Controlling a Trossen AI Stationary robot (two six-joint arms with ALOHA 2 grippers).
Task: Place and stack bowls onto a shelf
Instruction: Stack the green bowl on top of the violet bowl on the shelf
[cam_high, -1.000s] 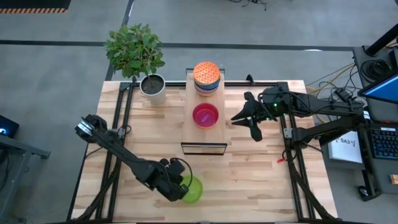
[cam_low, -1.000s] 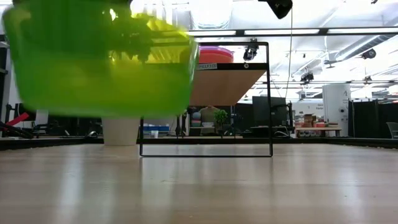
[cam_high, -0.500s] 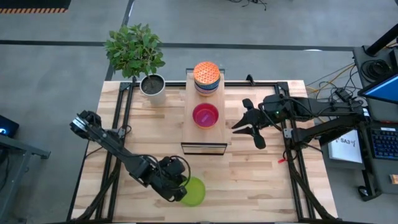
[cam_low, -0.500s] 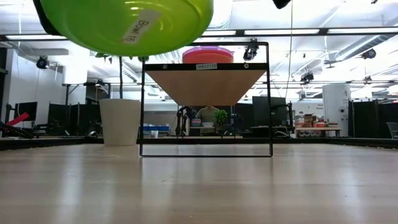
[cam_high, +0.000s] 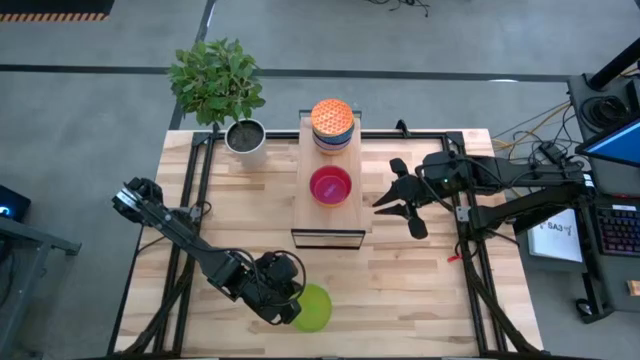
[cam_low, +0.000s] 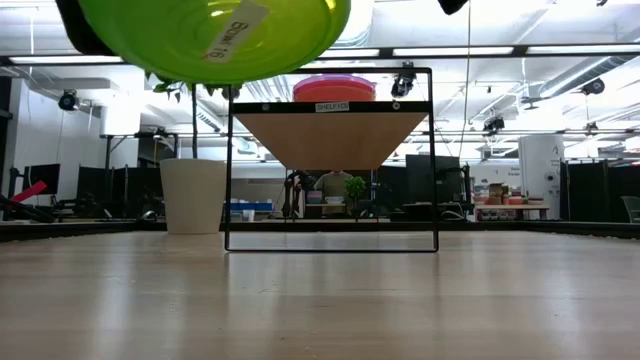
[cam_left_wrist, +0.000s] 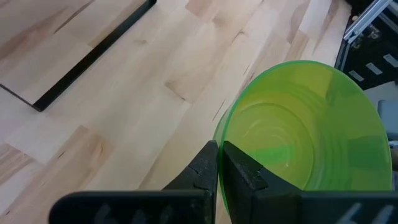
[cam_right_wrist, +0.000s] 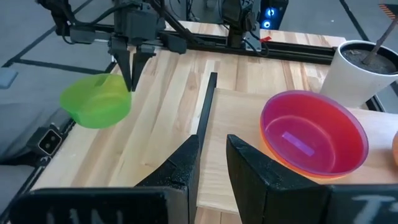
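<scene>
Fingers of the left gripper (cam_left_wrist: 219, 163) were clamped on the rim of the green bowl (cam_high: 312, 307), held clear above the tabletop (cam_high: 420, 280) near its front edge, that arm stretched low and diagonal. Beside the shelf (cam_high: 305, 195) hung the right gripper (cam_high: 403, 205), parted, holding nothing.

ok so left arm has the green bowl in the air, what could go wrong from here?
1. The left gripper pinches only the green bowl's rim, and the bowl hangs tilted, so it could slip or swing.
2. The shelf already holds a pink bowl and a stack; a misjudged placement could knock them.
3. The right gripper waits beside the shelf, close to the likely path.
</scene>
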